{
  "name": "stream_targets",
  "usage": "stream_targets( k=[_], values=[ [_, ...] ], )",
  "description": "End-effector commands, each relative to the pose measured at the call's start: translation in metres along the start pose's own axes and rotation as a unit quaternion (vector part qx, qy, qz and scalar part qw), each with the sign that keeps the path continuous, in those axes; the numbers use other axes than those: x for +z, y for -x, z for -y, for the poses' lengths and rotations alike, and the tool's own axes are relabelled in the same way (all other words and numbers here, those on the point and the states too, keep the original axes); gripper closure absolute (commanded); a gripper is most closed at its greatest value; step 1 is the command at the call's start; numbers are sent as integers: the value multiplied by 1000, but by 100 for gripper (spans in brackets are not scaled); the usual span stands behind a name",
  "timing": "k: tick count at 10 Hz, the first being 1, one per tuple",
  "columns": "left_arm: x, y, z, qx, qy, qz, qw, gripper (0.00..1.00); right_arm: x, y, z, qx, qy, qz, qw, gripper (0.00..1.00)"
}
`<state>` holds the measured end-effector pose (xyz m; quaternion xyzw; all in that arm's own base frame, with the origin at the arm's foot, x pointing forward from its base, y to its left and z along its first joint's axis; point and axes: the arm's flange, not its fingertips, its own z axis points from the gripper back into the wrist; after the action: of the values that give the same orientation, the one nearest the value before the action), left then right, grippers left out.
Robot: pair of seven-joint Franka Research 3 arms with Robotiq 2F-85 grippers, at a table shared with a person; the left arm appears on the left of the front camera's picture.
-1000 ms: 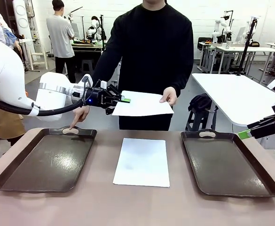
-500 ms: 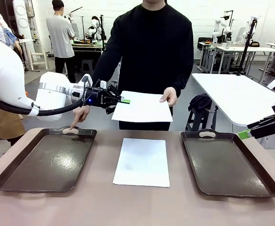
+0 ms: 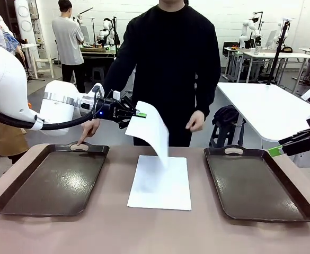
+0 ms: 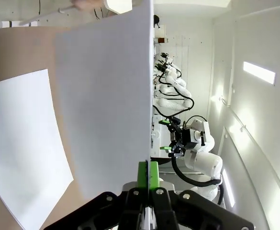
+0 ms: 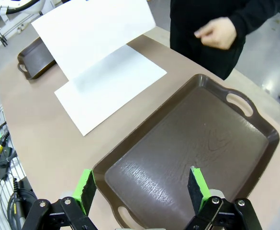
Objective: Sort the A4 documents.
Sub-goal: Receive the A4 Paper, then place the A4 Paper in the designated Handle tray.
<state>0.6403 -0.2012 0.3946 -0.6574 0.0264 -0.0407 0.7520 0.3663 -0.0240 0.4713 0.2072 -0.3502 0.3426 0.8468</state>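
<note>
My left gripper (image 3: 139,114) is shut on the edge of a white A4 sheet (image 3: 150,133) that droops down over the table's middle; in the left wrist view the same sheet (image 4: 108,110) rises from the closed green pads (image 4: 148,175). A second A4 sheet (image 3: 161,181) lies flat on the table between two trays. The person's right-side hand (image 3: 196,121) is off the paper; the other hand (image 3: 87,132) points a finger at the left tray (image 3: 51,182). My right gripper (image 5: 142,187) hangs open over the near end of the right tray (image 5: 192,143), at the far right in the front view (image 3: 274,151).
The right tray (image 3: 255,182) and left tray hold nothing. The person stands at the table's far edge in a black sweater (image 3: 168,53). A white table (image 3: 271,106) stands behind at the right. Bare tabletop (image 3: 160,233) runs along the near edge.
The person let go of the held sheet and drew that hand back. The sheet, held level before, now hangs down from my left gripper. Neither arm has moved.
</note>
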Motion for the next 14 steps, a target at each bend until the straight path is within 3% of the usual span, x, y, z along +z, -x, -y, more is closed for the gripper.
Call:
stream_targets(
  k=[1,11,13,14],
  values=[
    [0,-1,0,3,8,4,1000,100,-3,0,3,5,-8,8,1000,0],
    [0,0,0,0,0,0,1000,99,-3,0,3,5,-8,8,1000,0],
    [-5,9,6,-73,-92,-43,992,99,-3,0,3,5,-8,8,1000,0],
    [3,19,9,-71,-133,-46,987,99,-3,0,3,5,-8,8,1000,0]
  ],
)
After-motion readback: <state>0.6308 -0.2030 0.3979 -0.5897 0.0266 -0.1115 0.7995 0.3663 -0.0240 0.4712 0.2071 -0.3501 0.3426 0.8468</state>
